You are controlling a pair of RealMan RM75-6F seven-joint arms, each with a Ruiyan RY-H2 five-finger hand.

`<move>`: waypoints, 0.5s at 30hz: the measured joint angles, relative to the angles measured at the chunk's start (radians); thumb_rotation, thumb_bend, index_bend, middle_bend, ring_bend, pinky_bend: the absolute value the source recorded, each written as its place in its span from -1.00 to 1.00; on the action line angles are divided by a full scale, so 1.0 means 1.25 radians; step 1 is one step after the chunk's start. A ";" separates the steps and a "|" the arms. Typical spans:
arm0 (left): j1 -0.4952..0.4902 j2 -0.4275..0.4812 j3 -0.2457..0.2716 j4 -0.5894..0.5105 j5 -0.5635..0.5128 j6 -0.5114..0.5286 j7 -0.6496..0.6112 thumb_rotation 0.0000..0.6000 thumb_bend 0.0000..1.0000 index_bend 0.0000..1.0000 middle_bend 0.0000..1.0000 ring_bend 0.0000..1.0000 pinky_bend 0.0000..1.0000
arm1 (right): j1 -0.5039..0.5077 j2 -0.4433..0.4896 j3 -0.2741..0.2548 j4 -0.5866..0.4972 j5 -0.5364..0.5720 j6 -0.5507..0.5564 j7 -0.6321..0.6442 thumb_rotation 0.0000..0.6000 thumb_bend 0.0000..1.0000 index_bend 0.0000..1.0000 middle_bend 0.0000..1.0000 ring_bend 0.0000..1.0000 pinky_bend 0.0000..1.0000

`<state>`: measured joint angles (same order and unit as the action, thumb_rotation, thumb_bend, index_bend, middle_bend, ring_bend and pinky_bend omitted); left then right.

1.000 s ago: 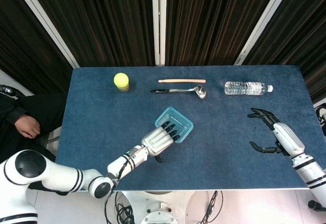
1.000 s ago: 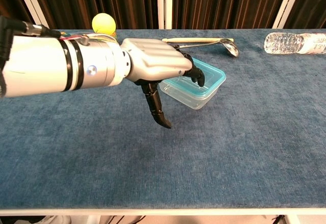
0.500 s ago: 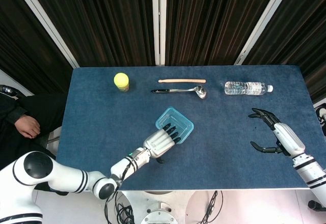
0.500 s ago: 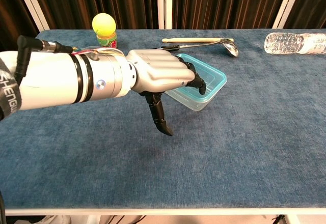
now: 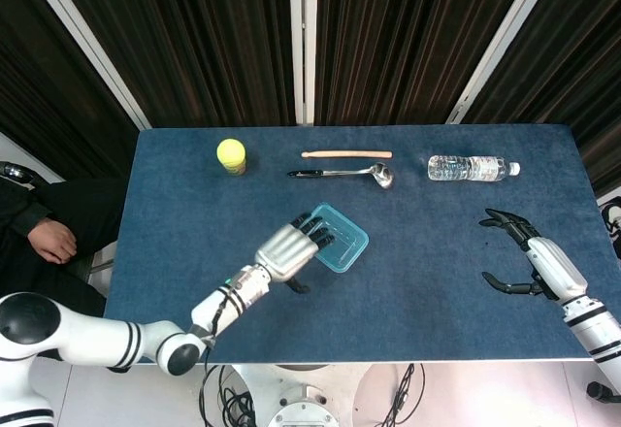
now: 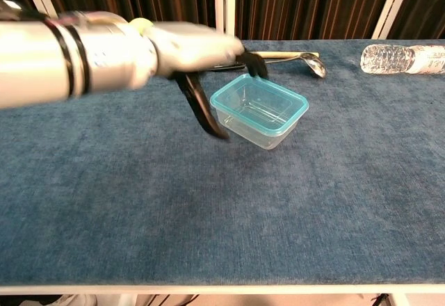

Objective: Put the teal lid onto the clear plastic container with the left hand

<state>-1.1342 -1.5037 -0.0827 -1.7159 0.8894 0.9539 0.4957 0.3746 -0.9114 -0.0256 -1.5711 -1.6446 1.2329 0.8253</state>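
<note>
The teal lid [image 6: 259,102] already looks seated on the clear plastic container [image 6: 263,129], which sits near the middle of the blue bench [image 5: 437,262], a bit toward the robot's left. In the chest view the teal rim runs all the way round the top edge and looks level, though it's hard to tell whether every corner has snapped down.

The left hand [image 5: 284,249] hovers just beside the container's near-left corner. Its fingers [image 5: 312,228] are spread and holding nothing, with the dark tips reaching over the lid's edge in the head view. The thumb hangs down next to the container's side wall in the chest view. Whether anything is actually touching the lid is unclear, since that view is motion-blurred.

That's probably where things could go wrong. If those tips are hooked under the rim when the arm pulls off, the lid could pop back up or the light container could get dragged sideways. The dangling thumb could also clip the wall and tip it.

The right hand [image 5: 519,252] is well apart on the far right, fingers loosely open and empty, so it isn't a risk. The ladle [image 5: 344,172] behind the container is near enough that a shove backward might bump it.
</note>
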 measured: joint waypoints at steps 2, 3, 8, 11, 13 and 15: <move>0.045 0.038 -0.011 -0.004 0.021 0.035 -0.064 0.95 -1.00 -0.64 -0.71 -0.97 -0.83 | -0.006 -0.003 0.000 0.005 0.007 0.003 -0.025 1.00 -0.56 -1.00 -0.73 -1.00 -1.00; 0.067 0.054 -0.014 -0.004 0.030 0.054 -0.089 0.99 -1.00 -0.63 -0.71 -0.97 -0.83 | -0.009 -0.005 0.001 0.007 0.011 0.004 -0.040 1.00 -0.55 -1.00 -0.75 -1.00 -1.00; 0.204 0.134 -0.009 0.016 0.078 0.180 -0.179 1.00 -1.00 -0.63 -0.70 -0.97 -0.86 | -0.037 -0.024 0.010 0.021 0.055 0.027 -0.161 1.00 -0.55 -1.00 -0.92 -1.00 -1.00; 0.287 0.169 0.009 0.042 0.106 0.263 -0.211 1.00 -1.00 -0.63 -0.70 -0.97 -0.90 | -0.063 -0.043 0.019 0.031 0.084 0.057 -0.251 1.00 -0.55 -1.00 -0.99 -1.00 -1.00; 0.338 0.189 0.024 0.055 0.124 0.310 -0.237 1.00 -1.00 -0.64 -0.71 -0.97 -0.92 | -0.087 -0.061 0.025 0.040 0.100 0.092 -0.309 1.00 -0.55 -1.00 -1.00 -1.00 -1.00; 0.397 0.212 0.044 0.067 0.148 0.360 -0.268 1.00 -1.00 -0.65 -0.71 -0.97 -0.94 | -0.115 -0.079 0.028 0.049 0.110 0.131 -0.341 1.00 -0.55 -1.00 -1.00 -1.00 -1.00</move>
<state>-0.6375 -1.2391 -0.0283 -1.6321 1.0749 1.4034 0.1612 0.2310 -1.0102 0.0096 -1.5095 -1.5066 1.3968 0.3994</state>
